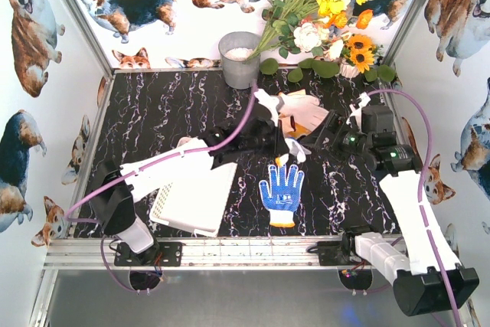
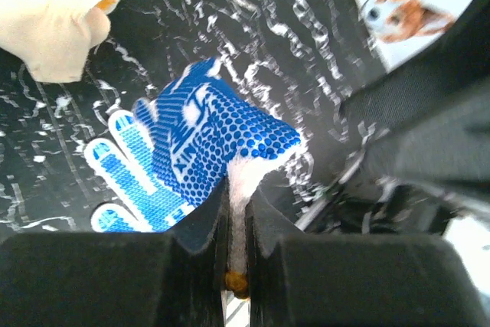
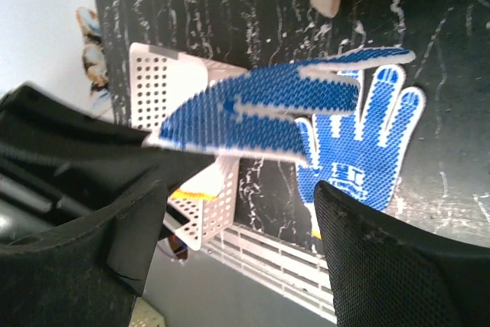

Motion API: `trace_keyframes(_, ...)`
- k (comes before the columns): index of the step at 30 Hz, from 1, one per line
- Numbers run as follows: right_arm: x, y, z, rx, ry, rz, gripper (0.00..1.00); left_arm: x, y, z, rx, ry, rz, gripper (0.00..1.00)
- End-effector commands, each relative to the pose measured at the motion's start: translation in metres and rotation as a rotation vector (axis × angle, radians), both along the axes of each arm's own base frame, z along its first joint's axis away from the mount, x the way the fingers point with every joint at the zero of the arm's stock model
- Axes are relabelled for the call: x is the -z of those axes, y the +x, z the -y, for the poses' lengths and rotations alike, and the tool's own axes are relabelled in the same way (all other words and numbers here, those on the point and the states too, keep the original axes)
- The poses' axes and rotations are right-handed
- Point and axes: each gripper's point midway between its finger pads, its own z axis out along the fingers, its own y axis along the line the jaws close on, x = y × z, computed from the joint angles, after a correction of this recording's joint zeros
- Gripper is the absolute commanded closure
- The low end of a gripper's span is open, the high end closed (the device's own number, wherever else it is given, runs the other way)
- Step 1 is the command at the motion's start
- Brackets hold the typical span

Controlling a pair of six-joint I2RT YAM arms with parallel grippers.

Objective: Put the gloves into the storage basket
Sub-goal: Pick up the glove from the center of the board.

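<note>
The left claw (image 2: 237, 189) is pinched together on the white cuff end of a blue-dotted glove (image 2: 222, 139), which is held up off the counter (image 1: 153, 112) near its middle. In the right wrist view this held glove (image 3: 260, 109) lies almost level. Its long axis runs across the scene, with the cuff at the left claw and the fingers pointing toward the right arm's side.

The right claw (image 3: 241, 189) stands wide apart with nothing between its sides, just beside the held glove's fingertips and gripping none of them. From above it (image 1: 325, 132) sits a little right of the left claw (image 1: 272, 143).

A second blue-dotted glove (image 1: 281, 193) lies flat on the counter beneath the held one, dotted side up. Its long axis runs near to far, with the yellow-trimmed cuff toward the arms' bases and the fingers pointing away.

More cream gloves (image 1: 300, 112) are heaped farther back, close to both claws. The white basket (image 1: 191, 201) rests at the near left of the counter, partly under the left arm. No glove is visible in the part that shows.

A grey bucket (image 1: 240, 59) and flowers (image 1: 321, 13) stand along the far edge.
</note>
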Motion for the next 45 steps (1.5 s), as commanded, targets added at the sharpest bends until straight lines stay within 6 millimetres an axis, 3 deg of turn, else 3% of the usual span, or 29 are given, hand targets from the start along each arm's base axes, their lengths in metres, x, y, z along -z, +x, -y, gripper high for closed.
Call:
trace_keyframes(1,-0.032,-0.007,-0.017,-0.047,0.138,0.073,0.20,-0.037,0.008,0.013,-0.069,-0.278,-0.149,1.00)
trace_keyframes(6,-0.031,-0.018,-0.024,-0.097,0.171,0.074,0.17,-0.047,0.020,0.007,-0.235,-0.380,-0.233,1.00)
trace_keyframes(10,-0.034,-0.022,-0.038,-0.112,0.313,0.048,0.19,-0.057,0.020,0.010,-0.307,-0.564,-0.349,1.00)
trace_keyframes(17,-0.042,-0.017,-0.047,-0.076,0.515,0.063,0.23,-0.066,0.024,0.002,-0.389,-0.697,-0.397,1.00)
trace_keyframes(26,-0.038,-0.007,-0.051,-0.047,0.612,0.023,0.52,-0.073,0.027,0.000,-0.405,-0.776,-0.413,1.00)
trace_keyframes(34,-0.043,-0.004,-0.059,-0.077,0.662,0.020,0.67,-0.073,0.026,0.006,-0.393,-0.786,-0.420,1.00)
trace_keyframes(39,-0.054,-0.004,-0.063,-0.108,0.683,0.041,0.94,-0.069,0.025,0.004,-0.395,-0.781,-0.419,1.00)
trace_keyframes(41,-0.056,-0.004,-0.063,-0.110,0.677,0.053,1.00,-0.065,0.024,0.000,-0.406,-0.769,-0.410,1.00)
trace_keyframes(45,-0.051,-0.006,-0.062,-0.112,0.648,0.045,1.00,-0.057,0.019,-0.006,-0.395,-0.743,-0.400,0.76)
